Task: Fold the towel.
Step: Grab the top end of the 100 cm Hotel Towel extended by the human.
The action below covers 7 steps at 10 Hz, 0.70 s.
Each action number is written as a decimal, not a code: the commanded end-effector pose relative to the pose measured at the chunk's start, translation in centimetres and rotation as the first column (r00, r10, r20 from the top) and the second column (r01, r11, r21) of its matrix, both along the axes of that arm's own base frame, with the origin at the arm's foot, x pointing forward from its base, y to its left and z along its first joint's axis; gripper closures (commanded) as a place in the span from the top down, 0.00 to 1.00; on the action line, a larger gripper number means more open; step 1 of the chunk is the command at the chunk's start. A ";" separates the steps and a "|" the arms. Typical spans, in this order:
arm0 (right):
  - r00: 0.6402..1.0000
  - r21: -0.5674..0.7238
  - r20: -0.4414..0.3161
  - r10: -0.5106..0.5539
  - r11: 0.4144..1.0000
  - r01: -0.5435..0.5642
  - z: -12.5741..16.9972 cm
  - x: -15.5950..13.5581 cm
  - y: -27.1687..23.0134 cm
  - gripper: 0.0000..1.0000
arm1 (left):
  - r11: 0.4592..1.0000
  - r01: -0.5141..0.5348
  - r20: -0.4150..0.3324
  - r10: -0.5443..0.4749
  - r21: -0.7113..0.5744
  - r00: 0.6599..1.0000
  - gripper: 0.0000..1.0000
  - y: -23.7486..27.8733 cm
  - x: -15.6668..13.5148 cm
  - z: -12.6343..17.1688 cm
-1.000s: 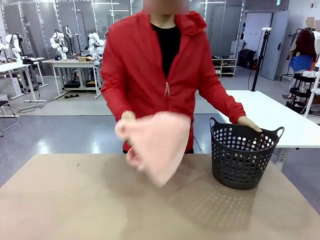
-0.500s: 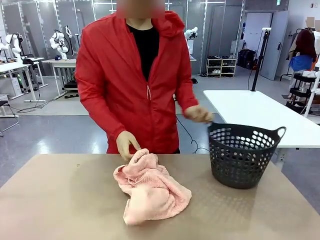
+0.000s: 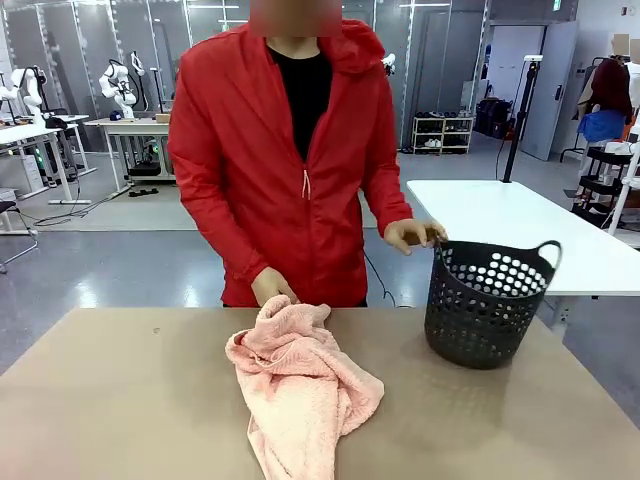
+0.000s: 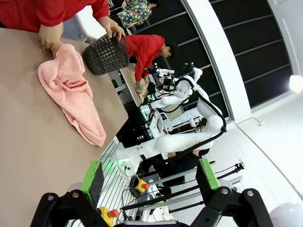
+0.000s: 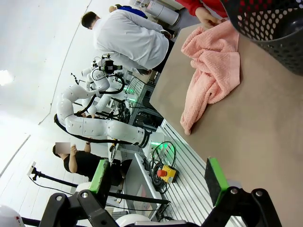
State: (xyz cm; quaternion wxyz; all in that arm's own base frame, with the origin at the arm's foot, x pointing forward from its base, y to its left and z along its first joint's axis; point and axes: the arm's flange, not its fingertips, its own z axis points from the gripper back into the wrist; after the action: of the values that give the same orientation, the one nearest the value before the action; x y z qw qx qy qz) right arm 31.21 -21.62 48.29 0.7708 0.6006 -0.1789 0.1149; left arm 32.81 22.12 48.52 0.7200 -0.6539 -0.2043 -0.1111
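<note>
Both tools, the left tool [image 4: 149, 178] and the right tool [image 5: 157, 178], stand spread wide and hold nothing, well apart from the towel [image 3: 305, 395]. It lies crumpled at the middle of the desk [image 3: 120, 400], with the person's hand [image 3: 272, 287] on its far end. Recommended before any fold: locate two corners, pinch one per tool, and draw them apart toward the left and right edges until the cloth lies flat.

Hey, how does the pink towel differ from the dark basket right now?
The towel is salmon-pink soft cloth; the basket is dark, stiff and full of holes. The towel lies crumpled in a low heap near the middle of the table; the basket stands upright toward the robot's right. Shared: both sit on the table, one hand of the person at the towel, the other hand on the basket's rim.
</note>
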 end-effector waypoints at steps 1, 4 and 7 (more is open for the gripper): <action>1.000 0.013 0.023 0.005 1.000 -0.005 0.1 0.1 -0.1 1.00 | 1.000 0.008 0.018 -0.008 -0.020 1.000 1.00 0.1 -0.1 -0.1; 1.000 0.013 0.023 0.005 1.000 -0.005 0.1 0.1 -0.1 1.00 | 1.000 0.008 0.018 -0.008 -0.020 1.000 1.00 0.1 -0.1 -0.1; 1.000 0.013 0.023 0.005 1.000 -0.005 0.1 0.1 -0.1 1.00 | 1.000 0.008 0.018 -0.008 -0.020 1.000 1.00 0.1 -0.1 -0.1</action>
State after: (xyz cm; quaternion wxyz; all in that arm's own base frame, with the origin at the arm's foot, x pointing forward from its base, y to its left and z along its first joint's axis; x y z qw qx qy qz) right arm 31.20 -21.64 48.29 0.7708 0.6005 -0.1791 0.1147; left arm 32.81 22.12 48.52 0.7200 -0.6539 -0.2043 -0.1110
